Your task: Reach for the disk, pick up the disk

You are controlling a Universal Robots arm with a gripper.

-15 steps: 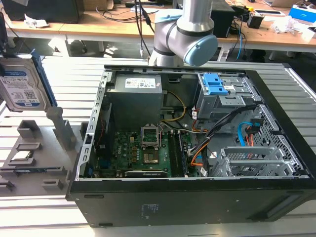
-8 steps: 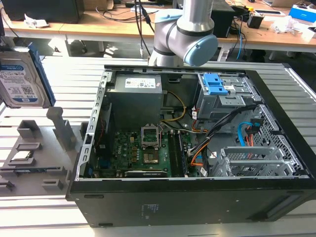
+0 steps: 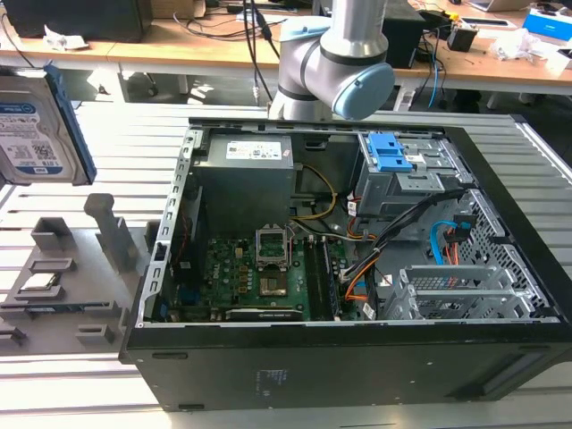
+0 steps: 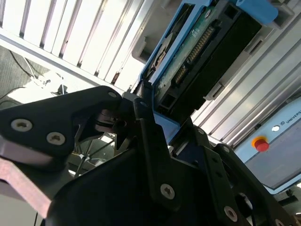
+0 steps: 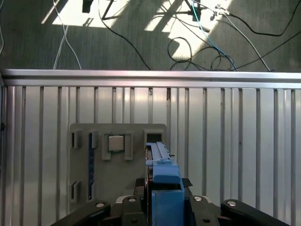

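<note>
i judge the pickup as good as done: my gripper point(image 5: 163, 186) is clamped on the blue-framed disk point(image 3: 36, 125), which hangs at the upper left of the exterior view, clear above the grey fixture tray point(image 5: 117, 174).

Below the disk point(image 3: 36, 130): open air is seen down to the grey fixture plate point(image 5: 117, 179).
Plate: upright posts point(image 3: 112, 228) and a square chip point(image 5: 115, 142) are raised as obstacles.
Exterior view's right: passage is blocked by the open computer case point(image 3: 313, 375).
Slatted table point(image 5: 235, 150): room is left beside the plate.
</note>
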